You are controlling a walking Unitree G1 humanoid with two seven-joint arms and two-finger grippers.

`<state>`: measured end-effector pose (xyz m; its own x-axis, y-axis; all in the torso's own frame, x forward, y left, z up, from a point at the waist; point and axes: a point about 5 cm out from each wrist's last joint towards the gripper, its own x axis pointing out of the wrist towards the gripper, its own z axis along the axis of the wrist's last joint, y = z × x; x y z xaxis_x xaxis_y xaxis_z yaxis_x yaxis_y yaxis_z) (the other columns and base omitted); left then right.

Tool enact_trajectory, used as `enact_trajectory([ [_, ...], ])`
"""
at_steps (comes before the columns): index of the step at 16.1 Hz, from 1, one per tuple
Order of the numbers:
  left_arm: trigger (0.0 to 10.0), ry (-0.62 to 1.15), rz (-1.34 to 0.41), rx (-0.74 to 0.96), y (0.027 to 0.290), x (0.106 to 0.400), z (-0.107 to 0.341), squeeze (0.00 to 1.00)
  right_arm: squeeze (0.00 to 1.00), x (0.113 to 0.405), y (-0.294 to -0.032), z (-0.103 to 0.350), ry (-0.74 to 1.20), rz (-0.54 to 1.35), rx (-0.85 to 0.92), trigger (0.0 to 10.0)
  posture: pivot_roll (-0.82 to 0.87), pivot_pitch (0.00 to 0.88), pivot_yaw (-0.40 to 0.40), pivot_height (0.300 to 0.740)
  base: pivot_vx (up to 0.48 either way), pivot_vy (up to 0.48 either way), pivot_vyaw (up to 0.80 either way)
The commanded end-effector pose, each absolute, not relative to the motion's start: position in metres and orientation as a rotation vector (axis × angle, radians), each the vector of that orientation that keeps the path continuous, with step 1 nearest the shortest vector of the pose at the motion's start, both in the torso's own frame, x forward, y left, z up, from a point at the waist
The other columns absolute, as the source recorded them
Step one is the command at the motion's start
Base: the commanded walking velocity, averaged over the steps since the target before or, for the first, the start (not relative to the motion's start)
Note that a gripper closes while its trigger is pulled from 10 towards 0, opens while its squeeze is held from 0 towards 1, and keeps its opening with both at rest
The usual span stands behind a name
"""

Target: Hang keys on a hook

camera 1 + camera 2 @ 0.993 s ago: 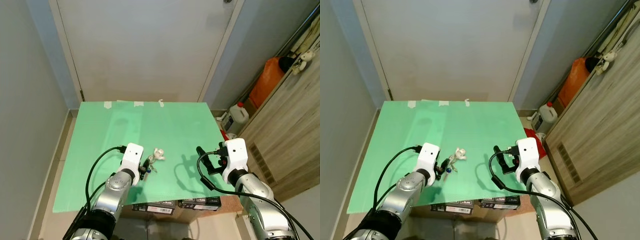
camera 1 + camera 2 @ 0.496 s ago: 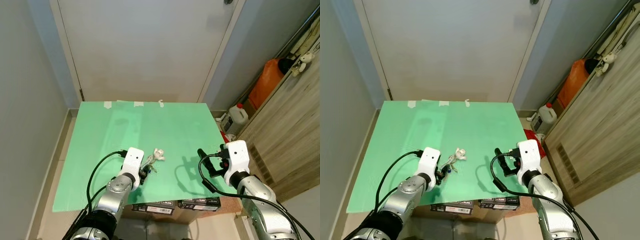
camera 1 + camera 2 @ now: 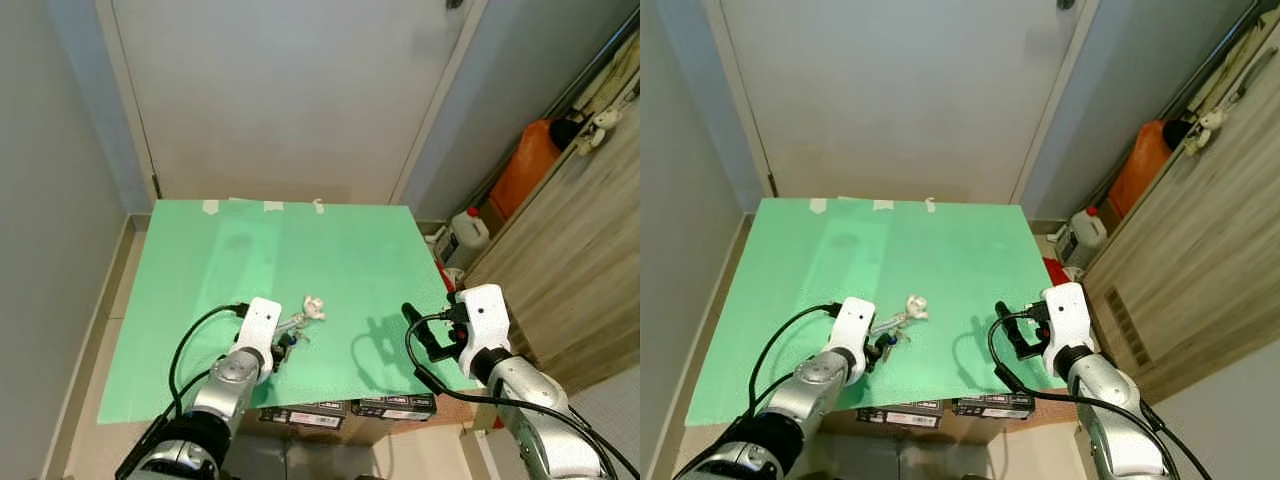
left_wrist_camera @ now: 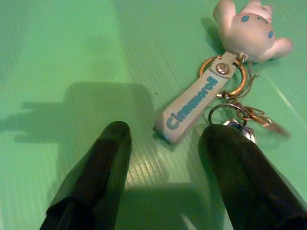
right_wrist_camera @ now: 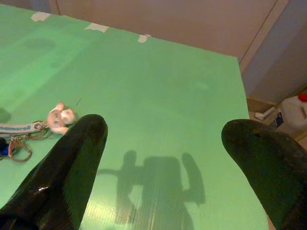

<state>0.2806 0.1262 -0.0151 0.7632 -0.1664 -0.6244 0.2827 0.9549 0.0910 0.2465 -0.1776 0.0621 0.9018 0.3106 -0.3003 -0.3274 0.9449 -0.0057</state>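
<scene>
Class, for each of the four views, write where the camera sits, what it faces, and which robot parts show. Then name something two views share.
Left eye and right eye views: on the head, looking down at the green board; both arms, left gripper, right gripper.
Left wrist view: along open black fingers at the keys.
Right wrist view: along open fingers across the board.
Shared: both wrist views show the white charm.

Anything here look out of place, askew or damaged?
Nothing looks damaged or spilled. The keys, with a white figure charm and a strap, lie loose on the green table. The left gripper stands open around the strap end; the right gripper hangs open above the table.
</scene>
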Motion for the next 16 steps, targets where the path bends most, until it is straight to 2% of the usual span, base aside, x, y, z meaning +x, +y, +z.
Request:
enact_trajectory([
  [1, 10.0, 0.669, -0.251, 0.194, 0.123, 0.281, -0.016, 0.0, 0.0, 0.245, -0.186, 0.066, 0.304, 0.313, -0.067, 10.0, -0.1, 0.051, -0.15, 0.736, 0.0, 0.0, 0.0],
  [3, 10.0, 0.715, -0.273, 0.243, 0.127, 0.278, -0.022, 0.0, 0.0, 0.244, -0.185, 0.067, 0.305, 0.314, -0.068, 10.0, -0.1, 0.051, -0.149, 0.736, 0.0, 0.0, 0.0],
  [4, 0.6, 0.719, -0.283, 0.263, 0.129, 0.278, -0.022, 0.0, 0.0, 0.244, -0.184, 0.067, 0.306, 0.315, -0.067, 10.0, -0.1, 0.051, -0.149, 0.736, 0.0, 0.0, 0.0],
  [5, 0.0, 0.718, -0.292, 0.27, 0.13, 0.278, -0.022, 0.0, 0.0, 0.243, -0.185, 0.067, 0.307, 0.312, -0.066, 10.0, -0.1, 0.051, -0.142, 0.736, 0.0, 0.0, 0.0],
  [13, 0.0, 0.649, -0.394, 0.293, 0.122, 0.28, -0.019, 0.0, 0.0, 0.244, -0.184, 0.067, 0.311, 0.309, -0.063, 10.0, -0.09, 0.045, -0.137, 0.736, 0.0, 0.0, 0.0],
  [16, 0.0, 0.568, -0.45, 0.3, 0.115, 0.28, -0.014, 0.0, 0.0, 0.245, -0.183, 0.066, 0.311, 0.31, -0.062, 10.0, -0.08, 0.033, -0.131, 0.736, 0.0, 0.0, 0.0],
])
